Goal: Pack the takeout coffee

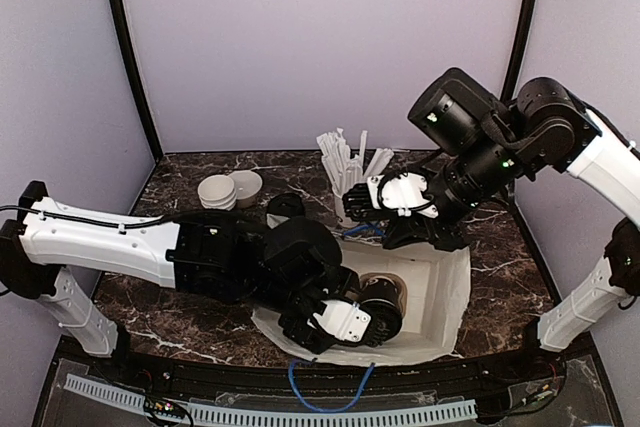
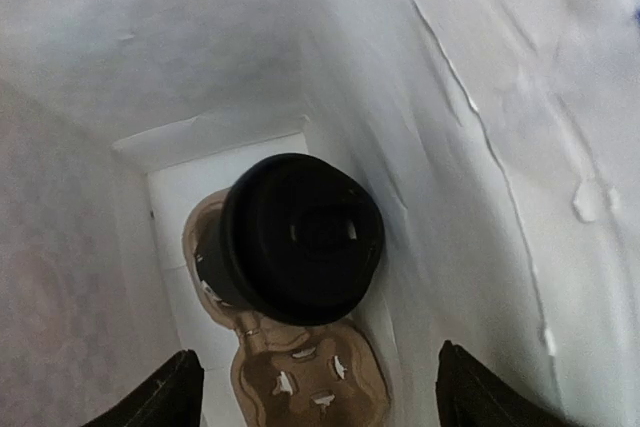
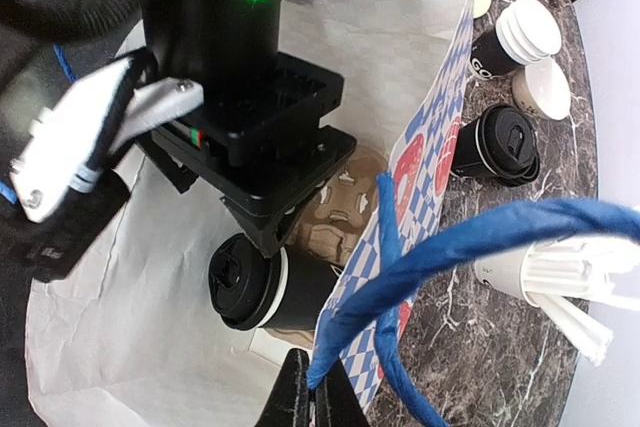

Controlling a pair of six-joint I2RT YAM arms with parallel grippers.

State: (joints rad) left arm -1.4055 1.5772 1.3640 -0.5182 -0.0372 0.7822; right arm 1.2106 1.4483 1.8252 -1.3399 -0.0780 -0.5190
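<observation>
A black paper cup with a black lid [image 2: 300, 237] stands in a brown cardboard carrier [image 2: 312, 379] deep inside a white paper bag [image 2: 480, 97]. It also shows in the top view [image 1: 384, 307] and the right wrist view [image 3: 250, 282]. My left gripper [image 2: 320, 402] is inside the bag, open and empty, its fingers apart just short of the cup. My right gripper [image 3: 312, 395] is shut on the bag's blue handle [image 3: 440, 257] at the bag's rim, holding the mouth up. A second lidded black cup [image 3: 497, 143] stands on the table outside the bag.
The bag [image 1: 445, 297] lies at the table's front middle. A white cup of straws [image 1: 350, 172] stands behind it, and a stack of lidless black cups [image 3: 520, 35] and white bowls [image 1: 230, 190] stand at the back left. A blue loop [image 1: 330, 392] hangs at the front edge.
</observation>
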